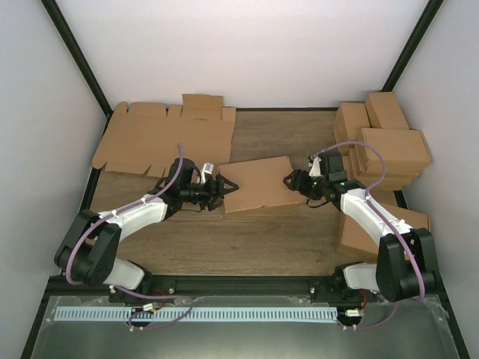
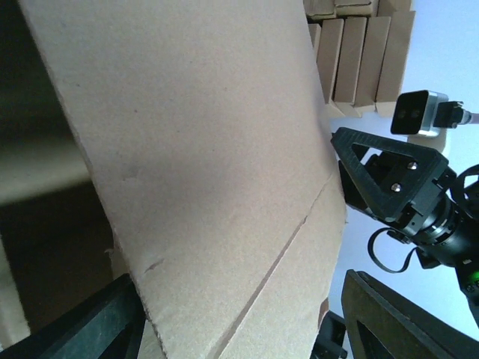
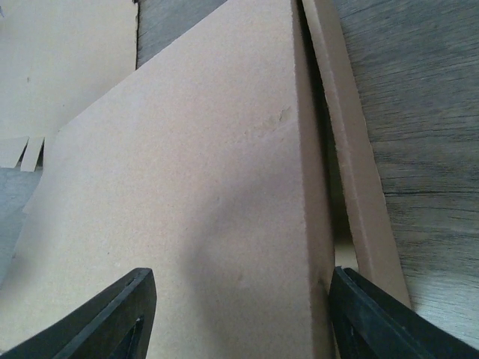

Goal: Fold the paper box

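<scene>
Your paper box [image 1: 258,185] sits mid-frame on the tabletop [image 1: 247,239], partly folded with an end flap [image 3: 352,149] loose, left end effector [image 1: 224,191] and right end effector [image 1: 288,181] both wide astride its ends.

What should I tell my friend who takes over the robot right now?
Left gripper: jaws open, straddling the paper box's left end.
Right gripper: jaws either side of its right end; grip unclear.
Box: mid-table between the arms, apart from the flat sheets and brown cartons.
Done: main panels look folded over.
Left: one short end flap gapes; probably tuck it in.
</scene>
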Controlling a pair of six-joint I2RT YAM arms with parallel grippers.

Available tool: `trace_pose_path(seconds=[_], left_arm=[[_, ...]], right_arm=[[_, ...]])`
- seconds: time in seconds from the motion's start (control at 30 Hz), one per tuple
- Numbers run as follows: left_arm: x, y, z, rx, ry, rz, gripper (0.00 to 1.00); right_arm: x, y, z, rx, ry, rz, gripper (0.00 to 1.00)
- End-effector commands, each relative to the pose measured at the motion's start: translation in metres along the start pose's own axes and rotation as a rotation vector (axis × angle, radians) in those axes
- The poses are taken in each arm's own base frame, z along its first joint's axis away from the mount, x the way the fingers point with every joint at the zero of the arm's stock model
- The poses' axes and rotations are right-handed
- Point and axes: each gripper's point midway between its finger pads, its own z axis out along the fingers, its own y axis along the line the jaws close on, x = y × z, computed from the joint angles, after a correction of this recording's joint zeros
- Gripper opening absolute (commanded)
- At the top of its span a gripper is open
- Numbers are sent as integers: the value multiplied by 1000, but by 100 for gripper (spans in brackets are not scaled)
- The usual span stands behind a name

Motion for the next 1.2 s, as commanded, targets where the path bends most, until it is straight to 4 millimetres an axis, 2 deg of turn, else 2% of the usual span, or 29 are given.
trace_pose_path(seconds=[0.0, 0.13, 0.27, 0.37, 0.5, 0.67, 0.8, 0.83, 0.87, 0.97, 1.0, 1.07, 1.17], left_arm=[[1, -31, -4, 87, 2, 47, 74], [2, -25, -1, 77, 6, 44, 73], [1, 3, 1, -45, -8, 63, 73], [0, 22, -3, -147, -18, 96, 73], [5, 42, -9, -241, -13, 120, 62], [4, 45, -14, -283, -18, 151, 54], [-4, 36, -22, -311, -57, 194, 51], [-5, 34, -24, -316, -67, 203, 51], [-6, 33, -26, -321, -75, 209, 51], [-6, 36, -27, -328, -81, 215, 51], [-5, 38, -25, -324, -74, 212, 51], [-3, 42, -20, -311, -58, 201, 50], [-1, 47, -14, -301, -33, 190, 48]], right_arm=[[-11, 30, -10, -105, -7, -16, 66], [-10, 26, -8, -90, -6, -14, 65], [-6, 12, -5, -35, -11, -22, 63], [3, -6, -1, 26, -6, -25, 61], [15, -22, 3, 74, 8, -30, 57], [16, -29, 2, 104, -2, -39, 41], [11, -31, -4, 136, -24, -53, 39], [8, -31, -7, 144, -34, -57, 41], [6, -30, -10, 149, -43, -69, 48], [-4, -26, -19, 163, -89, -93, 81], [-5, -28, -21, 173, -102, -94, 84], [-7, -30, -21, 188, -115, -94, 83], [-2, -36, -14, 194, -94, -81, 73]])
